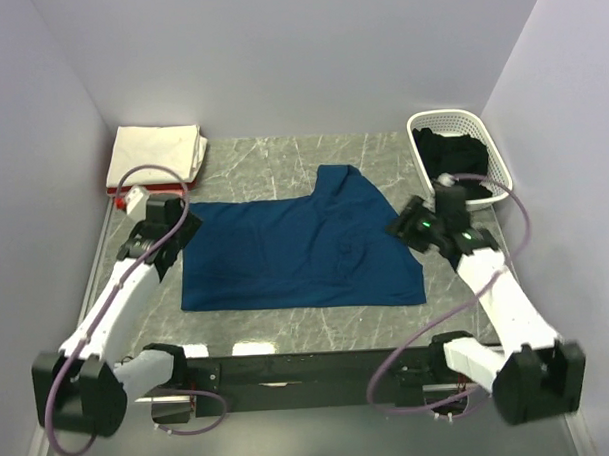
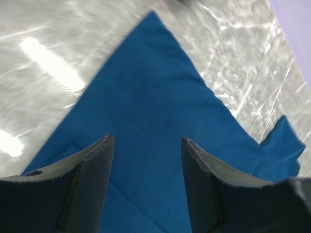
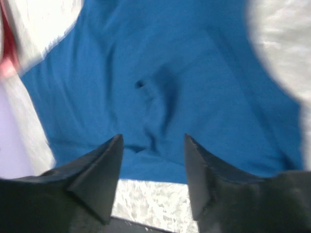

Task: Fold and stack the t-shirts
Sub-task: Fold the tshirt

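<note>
1. Stack in the back-left corner: cream-white shirt [image 1: 160, 151] folded on top of a pink-red one [image 1: 115, 189].
2. left gripper [image 2: 147, 143] hangs over the left edge of the blue shirt [image 1: 295, 253], which is spread mid-table. Jaws apart, nothing in them.
3. right gripper [image 3: 153, 141] is at the right edge, also let go.
4. black shirt [image 1: 452, 153] sits in the basket [image 1: 498, 149], back right.

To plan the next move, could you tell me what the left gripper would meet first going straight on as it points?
Most likely the blue shirt lying on the table: the left gripper points down at its cloth. How close it is, the picture does not show.
</note>
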You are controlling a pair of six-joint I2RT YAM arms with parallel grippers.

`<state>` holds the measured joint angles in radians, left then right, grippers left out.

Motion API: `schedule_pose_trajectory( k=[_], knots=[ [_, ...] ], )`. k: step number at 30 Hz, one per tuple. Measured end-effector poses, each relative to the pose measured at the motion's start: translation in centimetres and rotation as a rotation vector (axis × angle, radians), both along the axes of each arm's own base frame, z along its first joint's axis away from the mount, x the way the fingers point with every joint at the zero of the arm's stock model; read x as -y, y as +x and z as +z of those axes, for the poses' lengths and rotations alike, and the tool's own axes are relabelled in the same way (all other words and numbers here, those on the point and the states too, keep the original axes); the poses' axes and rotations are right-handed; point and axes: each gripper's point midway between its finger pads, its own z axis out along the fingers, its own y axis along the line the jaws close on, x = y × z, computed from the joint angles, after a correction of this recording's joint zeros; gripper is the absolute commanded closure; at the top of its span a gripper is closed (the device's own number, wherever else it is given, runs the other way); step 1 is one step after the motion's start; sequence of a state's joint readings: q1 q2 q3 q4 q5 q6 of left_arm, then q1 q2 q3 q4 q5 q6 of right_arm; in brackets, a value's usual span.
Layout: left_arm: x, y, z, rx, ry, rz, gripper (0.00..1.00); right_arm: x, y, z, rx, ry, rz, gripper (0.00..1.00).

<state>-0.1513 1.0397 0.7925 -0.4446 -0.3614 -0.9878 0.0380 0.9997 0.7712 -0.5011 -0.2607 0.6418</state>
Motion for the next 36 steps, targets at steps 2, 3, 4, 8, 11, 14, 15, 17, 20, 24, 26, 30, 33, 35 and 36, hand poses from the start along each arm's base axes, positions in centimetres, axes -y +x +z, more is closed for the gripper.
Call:
schedule_pose_trajectory(
  k=[2,3,4,8,11,14,15,17,20,24,26,30,33,35,36],
  knots=[
    [0.9,1.3,0.0,-0.009,0.017,-0.044,0.39,-2.9,1.2,0.6,0.005,-0.065,0.087,0.53],
    [1.3,1.9,0.0,-0.008,0.023,-0.066,0.38,-4.5,1.9,1.0,0.020,-0.090,0.130,0.55],
    [1.6,2.1,0.0,-0.010,0.028,-0.084,0.38,-5.6,2.5,1.2,0.029,-0.112,0.154,0.56],
    [2.9,2.2,0.2,-0.004,0.027,-0.174,0.37,-8.4,3.9,-0.4,0.017,-0.213,0.208,0.58],
    [3.9,2.0,0.8,0.013,0.020,-0.246,0.37,-9.6,3.8,-3.4,-0.048,-0.277,0.250,0.58],
    [4.6,1.6,2.0,0.049,0.010,-0.299,0.37,-10.4,4.0,-6.0,-0.110,-0.327,0.281,0.58],
    [4.9,1.5,2.5,0.066,0.005,-0.315,0.37,-10.8,4.2,-6.9,-0.132,-0.343,0.292,0.59],
    [5.3,1.4,3.2,0.090,0.001,-0.345,0.37,-11.2,4.6,-8.2,-0.156,-0.370,0.301,0.59],
    [5.6,1.2,3.4,0.095,0.006,-0.376,0.36,-11.6,4.9,-9.7,-0.185,-0.395,0.314,0.59],
    [5.9,1.2,3.3,0.095,0.015,-0.403,0.36,-11.9,5.4,-10.7,-0.206,-0.419,0.317,0.59],
    [5.9,1.1,3.1,0.091,0.016,-0.411,0.36,-12.0,5.8,-10.9,-0.204,-0.428,0.314,0.59],
    [6.0,1.0,2.8,0.086,0.017,-0.422,0.37,-11.9,5.8,-11.5,-0.214,-0.449,0.309,0.59],
    [6.2,0.9,2.5,0.080,0.011,-0.432,0.37,-11.7,5.8,-12.0,-0.223,-0.461,0.305,0.59],
    [6.3,0.8,2.4,0.077,0.007,-0.437,0.37,-11.6,5.9,-12.1,-0.223,-0.467,0.303,0.59],
    [6.4,0.8,2.4,0.077,0.007,-0.438,0.37,-11.7,5.8,-12.1,-0.224,-0.468,0.304,0.59]
  ],
)
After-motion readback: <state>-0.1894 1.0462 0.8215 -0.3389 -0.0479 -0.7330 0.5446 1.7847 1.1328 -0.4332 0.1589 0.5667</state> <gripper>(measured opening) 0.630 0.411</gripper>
